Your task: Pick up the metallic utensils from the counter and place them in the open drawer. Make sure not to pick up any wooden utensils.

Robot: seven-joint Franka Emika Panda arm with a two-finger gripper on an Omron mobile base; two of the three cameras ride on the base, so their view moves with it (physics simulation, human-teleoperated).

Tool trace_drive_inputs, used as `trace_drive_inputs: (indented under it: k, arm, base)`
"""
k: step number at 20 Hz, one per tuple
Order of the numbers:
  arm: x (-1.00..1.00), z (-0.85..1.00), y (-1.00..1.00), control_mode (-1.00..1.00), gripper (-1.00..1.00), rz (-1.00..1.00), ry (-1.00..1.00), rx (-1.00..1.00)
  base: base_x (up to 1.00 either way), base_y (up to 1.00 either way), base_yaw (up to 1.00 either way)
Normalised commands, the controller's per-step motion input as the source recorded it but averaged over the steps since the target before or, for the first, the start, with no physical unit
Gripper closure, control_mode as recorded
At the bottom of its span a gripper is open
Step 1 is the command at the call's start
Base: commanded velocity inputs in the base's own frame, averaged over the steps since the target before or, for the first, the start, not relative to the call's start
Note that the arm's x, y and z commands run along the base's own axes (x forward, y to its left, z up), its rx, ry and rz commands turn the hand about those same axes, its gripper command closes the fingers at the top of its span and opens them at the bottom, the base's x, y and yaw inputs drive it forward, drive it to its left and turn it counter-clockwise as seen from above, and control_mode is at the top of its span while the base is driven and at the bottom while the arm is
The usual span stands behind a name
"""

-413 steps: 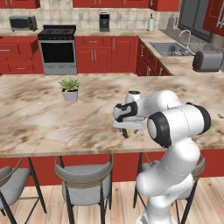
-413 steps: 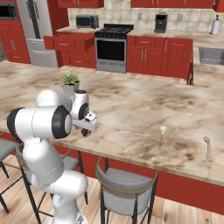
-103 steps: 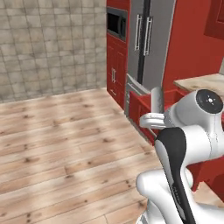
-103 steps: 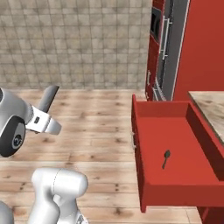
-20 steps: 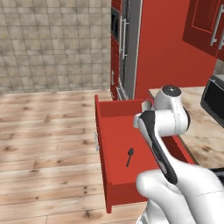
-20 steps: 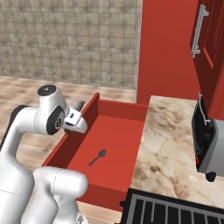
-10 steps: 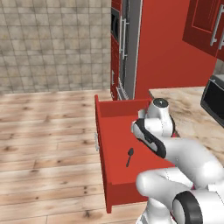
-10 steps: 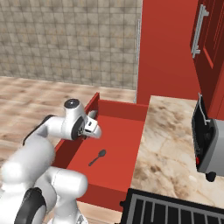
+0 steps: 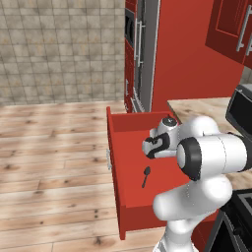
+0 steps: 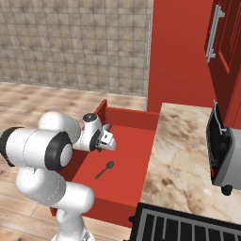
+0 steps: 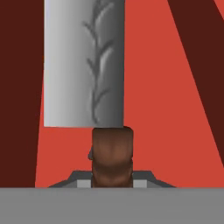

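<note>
My fingers (image 11: 113, 181) are closed tight on the knife (image 11: 85, 65), holding it by its brown handle over the open red drawer (image 9: 129, 197). The dark spoon (image 9: 146, 175) lies flat on the drawer floor, below the countertop (image 10: 186, 160).

A rendered home kitchen. Red cabinets (image 9: 187, 54) are lining the wall beside a steel refrigerator (image 9: 145, 54) with a built-in oven (image 9: 129, 29). A marbled stone table (image 10: 186, 160) is carrying a toaster (image 10: 226, 153). Beige wall tiles (image 10: 75, 42) are rising behind a wooden plank floor (image 9: 49, 162).
</note>
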Motion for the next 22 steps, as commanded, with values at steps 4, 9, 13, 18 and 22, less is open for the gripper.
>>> trace_drive_inputs:
  k: [4,9,13,18,22]
  arm:
    - [0.81,-0.36,0.0,-1.0,1.0,0.0,0.1,0.0]
    - [0.7,-0.39,0.0,-1.0,1.0,0.0,0.07,0.0]
    - [0.62,-0.47,0.0,-1.0,1.0,0.0,0.03,0.0]
    - [0.71,-0.55,0.0,-1.0,1.0,0.0,0.0,0.0]
    - [0.56,-0.52,-0.02,-1.0,1.0,0.01,0.01,0.0]
  base:
    - [0.0,0.0,0.0]
    - [0.0,0.0,0.0]
    - [0.0,0.0,0.0]
    - [0.0,0.0,0.0]
    - [0.0,0.0,0.0]
